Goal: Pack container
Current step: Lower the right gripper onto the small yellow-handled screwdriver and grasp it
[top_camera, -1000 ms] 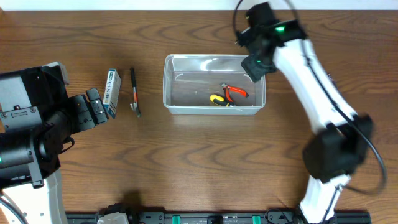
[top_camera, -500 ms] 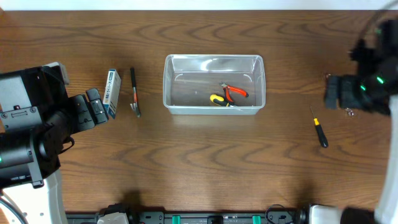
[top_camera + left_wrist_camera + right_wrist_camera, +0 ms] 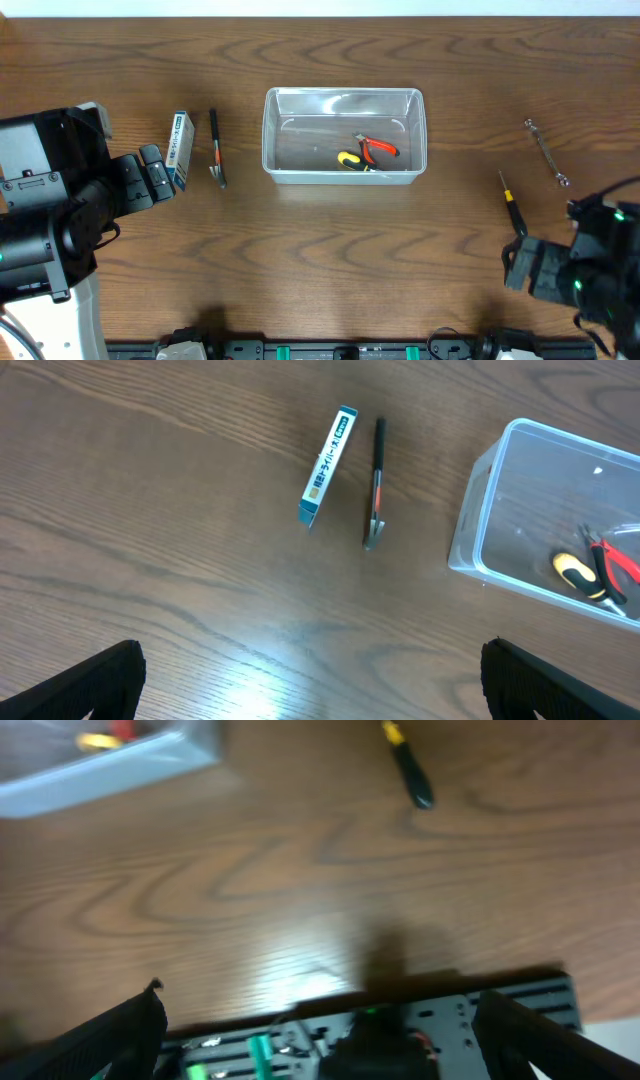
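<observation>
Overhead: the container [image 3: 267,135] is sitting mid-table [image 3: 330,250], a clear rectangular tub with rounded corners and a rolled rim, holding red pliers [image 3: 380,149] and a yellow-handled tool [image 3: 349,159]. It is probably going to handle as light, thin-walled and slick, flexing if squeezed. The rolled rim along a long side is offering the surest pinch. The left gripper [image 3: 157,172] is hovering well left of the container with its jaws spread. The right gripper [image 3: 516,266] is sitting well off to the container's lower right, empty.

Left wrist: a blue-and-white box [image 3: 327,465] is lying left of the container, and the fingers [image 3: 100,680] are standing wide apart, gripping nothing.

Right wrist: though blurring, a screwdriver [image 3: 408,770] is showing right of the container, and the jaws are gaping wide.
</observation>
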Available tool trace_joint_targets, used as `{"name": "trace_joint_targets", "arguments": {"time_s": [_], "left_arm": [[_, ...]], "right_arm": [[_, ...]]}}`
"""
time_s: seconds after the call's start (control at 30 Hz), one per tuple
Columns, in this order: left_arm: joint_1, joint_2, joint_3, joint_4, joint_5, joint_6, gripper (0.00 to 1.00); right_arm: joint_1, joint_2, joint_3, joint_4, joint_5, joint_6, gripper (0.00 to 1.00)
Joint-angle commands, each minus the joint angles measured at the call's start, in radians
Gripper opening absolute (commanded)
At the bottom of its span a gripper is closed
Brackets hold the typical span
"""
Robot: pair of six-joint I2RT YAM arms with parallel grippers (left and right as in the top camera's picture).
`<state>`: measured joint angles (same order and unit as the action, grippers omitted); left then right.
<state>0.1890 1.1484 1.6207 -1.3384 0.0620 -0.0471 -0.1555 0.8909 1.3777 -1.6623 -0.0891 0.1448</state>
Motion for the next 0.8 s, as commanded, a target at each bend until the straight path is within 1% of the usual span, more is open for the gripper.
{"name": "trace_joint_targets", "arguments": {"time_s": [0.0, 0.07, 0.17, 0.27, 0.37, 0.5, 0.63, 0.77], "left_arm": [[0.005, 0.001, 0.018, -0.004, 0.006, 0.017, 0.98], [0.005, 0.001, 0.018, -0.004, 0.006, 0.016, 0.98], [0.005, 0.001, 0.018, -0.004, 0.006, 0.017, 0.98], [0.005, 0.001, 0.018, -0.005, 0.006, 0.017, 0.98], [0.005, 0.001, 0.018, -0.007, 0.006, 0.017, 0.98], [0.005, 0.001, 0.018, -0.008, 0.006, 0.017, 0.98], [0.005, 0.001, 0.018, -0.007, 0.006, 0.017, 0.98], [0.005, 0.001, 0.018, -0.007, 0.006, 0.017, 0.98]], "right_arm": [[-0.015, 0.084, -0.081, 0.068, 0.101, 0.016, 0.99], [-0.029, 0.164, -0.093, 0.132, 0.113, -0.031, 0.99], [-0.054, 0.308, -0.093, 0.205, 0.190, -0.140, 0.99], [-0.085, 0.450, -0.093, 0.245, 0.299, -0.161, 0.99], [-0.119, 0.557, -0.094, 0.310, 0.287, -0.162, 0.99], [-0.154, 0.676, -0.105, 0.391, 0.252, -0.215, 0.99], [-0.157, 0.753, -0.128, 0.478, 0.237, -0.275, 0.99], [-0.157, 0.819, -0.132, 0.542, 0.164, -0.364, 0.97]]}}
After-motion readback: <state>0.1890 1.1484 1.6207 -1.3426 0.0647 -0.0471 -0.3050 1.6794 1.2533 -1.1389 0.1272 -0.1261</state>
